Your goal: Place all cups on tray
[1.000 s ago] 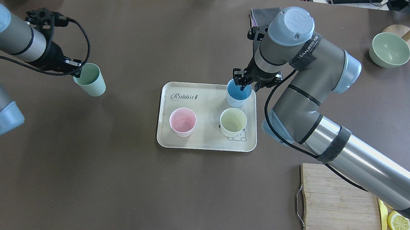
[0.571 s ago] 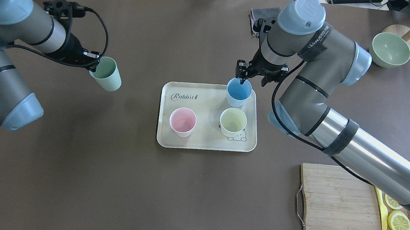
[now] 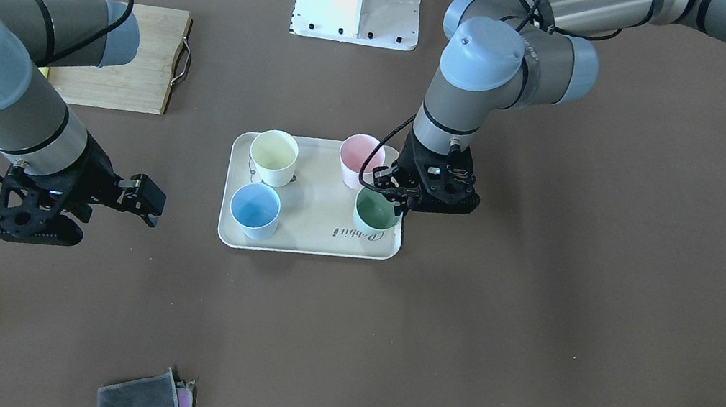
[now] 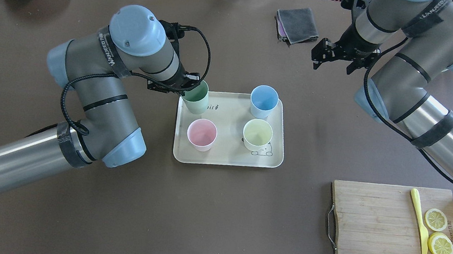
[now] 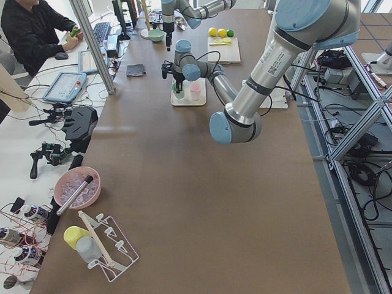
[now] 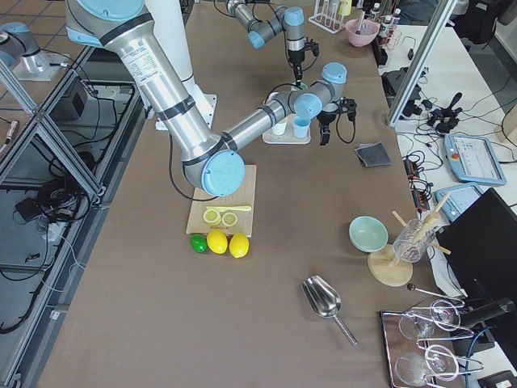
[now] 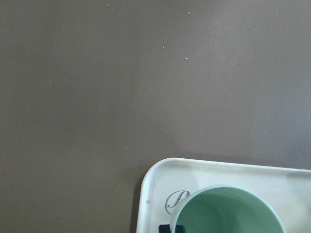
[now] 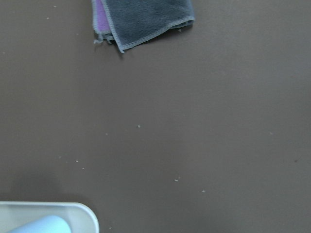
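Left gripper (image 4: 191,86) and its load. The fingers are closed on the left-side rim of the mint green cup (image 4: 196,98), which is upright, mouth up, over the tray (image 4: 227,155) at its far left corner and covers part of the "Rabbit" script there (whether its base touches the tray surface cannot be told from any view). The left wrist view shows the cup's mouth inside the tray's rounded corner, with one dark fingertip (image 7: 165,228) just outside the rim.

Other cups on the tray, all upright and apart from one another: light blue cup (image 4: 263,100) at the far right corner, pale yellow cup (image 4: 257,133) at the near right beside the printed bear, pink cup (image 4: 201,133) at the near left.

Right gripper (image 4: 333,62): jaws spread and holding nothing, well beyond the tray's far right corner, above bare table. A folded grey cloth (image 4: 298,24) lies farther out from the tray on that same side.
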Available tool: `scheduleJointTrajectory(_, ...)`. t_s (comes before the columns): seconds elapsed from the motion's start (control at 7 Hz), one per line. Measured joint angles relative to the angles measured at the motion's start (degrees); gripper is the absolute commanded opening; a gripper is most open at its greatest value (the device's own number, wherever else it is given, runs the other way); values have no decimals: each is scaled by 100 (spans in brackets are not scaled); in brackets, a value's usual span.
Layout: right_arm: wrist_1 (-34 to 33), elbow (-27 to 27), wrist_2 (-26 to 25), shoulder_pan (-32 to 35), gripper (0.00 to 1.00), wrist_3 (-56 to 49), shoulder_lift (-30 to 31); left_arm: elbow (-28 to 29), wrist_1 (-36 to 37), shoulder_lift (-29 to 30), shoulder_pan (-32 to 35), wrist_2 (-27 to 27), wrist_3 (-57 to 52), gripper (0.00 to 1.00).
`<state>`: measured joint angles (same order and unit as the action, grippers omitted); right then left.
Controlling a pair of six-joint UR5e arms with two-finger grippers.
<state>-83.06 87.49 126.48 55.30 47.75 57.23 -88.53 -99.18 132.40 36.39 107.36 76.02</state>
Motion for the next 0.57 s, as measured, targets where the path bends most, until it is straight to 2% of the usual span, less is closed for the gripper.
scheduleJointTrajectory(0.14,1,62,22,76,100,-161,149,128,-32,91,-110,-92,136,45)
scheduleJointTrajectory(0.29,-2,97,40,128,100,-240,236,187,-106,121,-187,-166,254,98)
scheduleJointTrajectory(0.57,0,239,95,265,100,-311,449,120,-187,112,-205,-285,331,98)
